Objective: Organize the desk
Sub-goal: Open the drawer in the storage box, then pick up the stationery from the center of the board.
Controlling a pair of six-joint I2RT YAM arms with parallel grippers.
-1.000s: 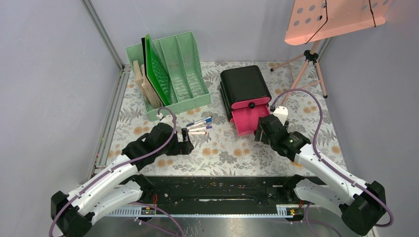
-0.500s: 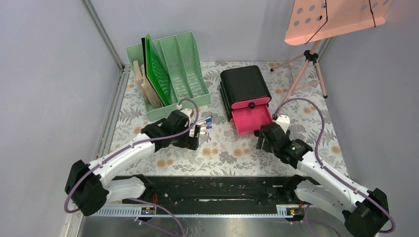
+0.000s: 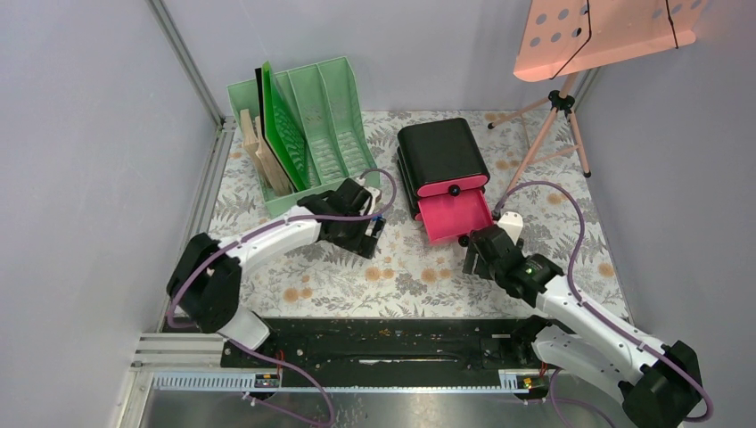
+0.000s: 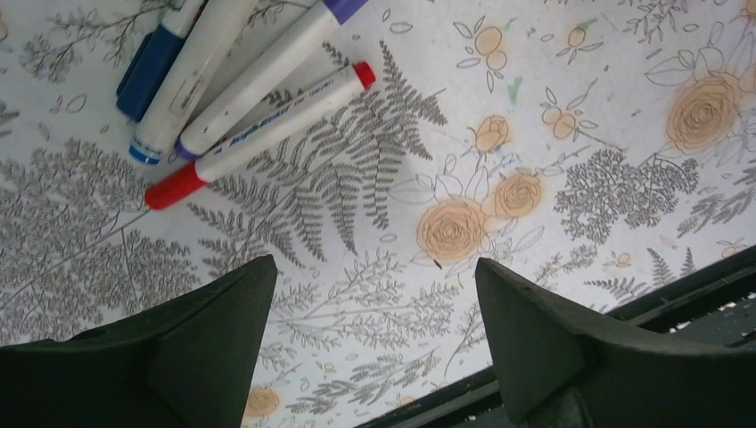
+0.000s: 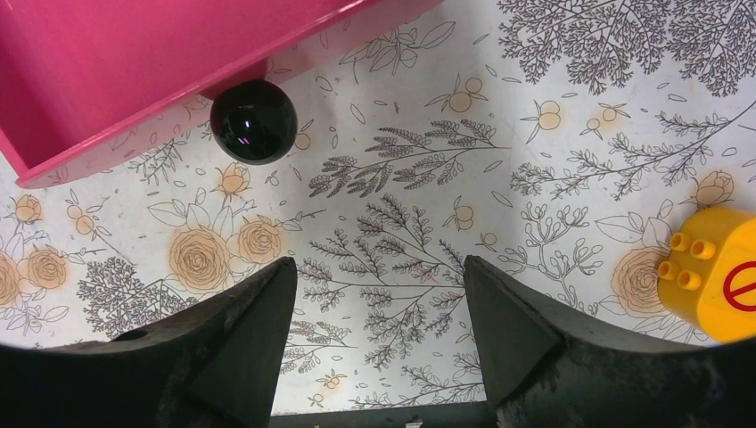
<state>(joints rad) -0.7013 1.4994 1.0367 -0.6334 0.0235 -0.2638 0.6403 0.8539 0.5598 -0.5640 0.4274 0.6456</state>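
My matt black fingers (image 4: 205, 357) look like hard plastic. The desk (image 4: 553, 107) wears matt printed cloth. Markers (image 4: 267, 127) at eleven o'clock: smooth plastic. The drawer knob (image 5: 253, 121) gleams glossy black.

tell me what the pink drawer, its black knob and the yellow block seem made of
Pink drawer: probably moulded plastic, smooth, even colour, soft sheen.
Black knob: glossy, likely plastic; its round surface shows faint reflections.
Yellow block: hard plastic toy brick by its moulded studs, semi-gloss.
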